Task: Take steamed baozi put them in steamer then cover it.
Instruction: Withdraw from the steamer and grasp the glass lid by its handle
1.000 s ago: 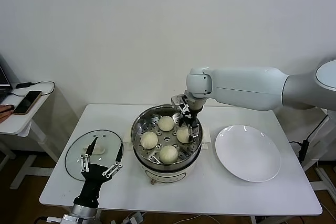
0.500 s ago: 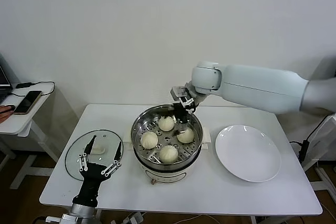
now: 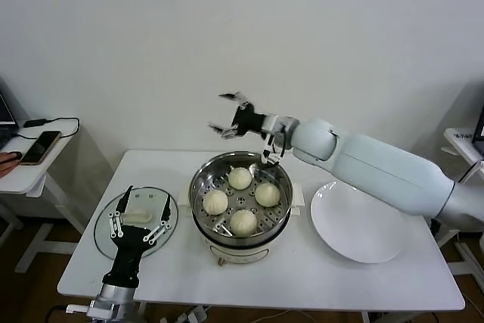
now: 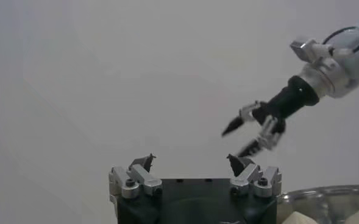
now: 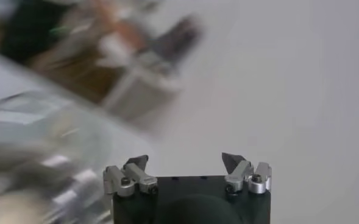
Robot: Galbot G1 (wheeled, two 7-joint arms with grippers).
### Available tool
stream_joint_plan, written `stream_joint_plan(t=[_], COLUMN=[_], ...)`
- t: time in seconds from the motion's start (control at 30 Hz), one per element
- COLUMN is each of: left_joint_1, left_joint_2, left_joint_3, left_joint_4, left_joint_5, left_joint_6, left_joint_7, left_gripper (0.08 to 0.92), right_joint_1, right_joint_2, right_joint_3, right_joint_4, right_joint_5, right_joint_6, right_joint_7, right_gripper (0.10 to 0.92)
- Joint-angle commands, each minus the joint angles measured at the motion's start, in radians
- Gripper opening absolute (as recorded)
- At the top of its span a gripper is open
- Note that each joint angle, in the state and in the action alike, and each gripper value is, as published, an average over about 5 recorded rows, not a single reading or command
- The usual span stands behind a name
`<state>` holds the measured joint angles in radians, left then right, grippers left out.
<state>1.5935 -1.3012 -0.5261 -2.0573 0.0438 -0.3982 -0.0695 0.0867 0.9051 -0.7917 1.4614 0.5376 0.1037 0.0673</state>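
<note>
The steamer (image 3: pixel 198 187) stands mid-table with several cream-white baozi on its perforated tray, the nearest one (image 3: pixel 243 222) at the front. My right gripper (image 3: pixel 231 119) hangs open and empty in the air above the pot's far left rim. It shows the same way in its own wrist view (image 5: pixel 185 161) and from the left wrist (image 4: pixel 252 128). The glass cover (image 3: pixel 106 217) lies flat on the table left of the steamer. My left gripper (image 3: pixel 148 194) stands open over it, a finger on each side of the cream handle (image 3: pixel 138 217), holding nothing (image 4: pixel 191 161).
An empty white plate (image 3: pixel 355 221) lies right of the steamer. A side table with a phone (image 3: pixel 38 147) stands at the far left. The wall is close behind the raised right gripper.
My right gripper rose out of the steamer and swung up and left, leaving all four baozi on the tray. My left gripper edged forward over the cover's handle.
</note>
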Motion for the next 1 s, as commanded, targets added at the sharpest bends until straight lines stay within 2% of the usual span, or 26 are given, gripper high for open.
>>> stream_joint_plan(t=[0.03,0.27,0.5,0.8,1.0], left_joint_1=[-0.038,-0.078,-0.118,-0.156,-0.169], left_joint_2=[0.002,0.011,0.043,0.094,0.098], left_joint_3=[-0.004,-0.029,-0.031,-0.079,-0.119], left_joint_4=[0.052,0.126,0.252,0.499,0.574], left_joint_5=[0.242,0.524,0.710,1.038,1.213], left_joint_6=[-0.030,-0.030,0.039,0.127,0.187], left_joint_7=[-0.065,-0.163,-0.267,-0.286,-0.287], left_gripper=[0.823,0.823,0.823,0.823,0.823], right_joint_1=[-0.524,-0.896,-1.170,-1.358,-1.389], right_joint_2=[-0.081,-0.055,0.015,0.096,0.127], right_joint_3=[0.556,0.926,1.098,1.161,1.160], right_joint_4=[0.017,0.030,0.060,0.135,0.173], right_joint_5=[-0.108,-0.167,-0.204,-0.244,-0.272], right_joint_6=[0.152,0.175,0.221,0.249,0.248], right_joint_7=[0.418,0.377,0.279,0.188,0.181], right_gripper=[0.823,0.823,0.823,0.823,0.823])
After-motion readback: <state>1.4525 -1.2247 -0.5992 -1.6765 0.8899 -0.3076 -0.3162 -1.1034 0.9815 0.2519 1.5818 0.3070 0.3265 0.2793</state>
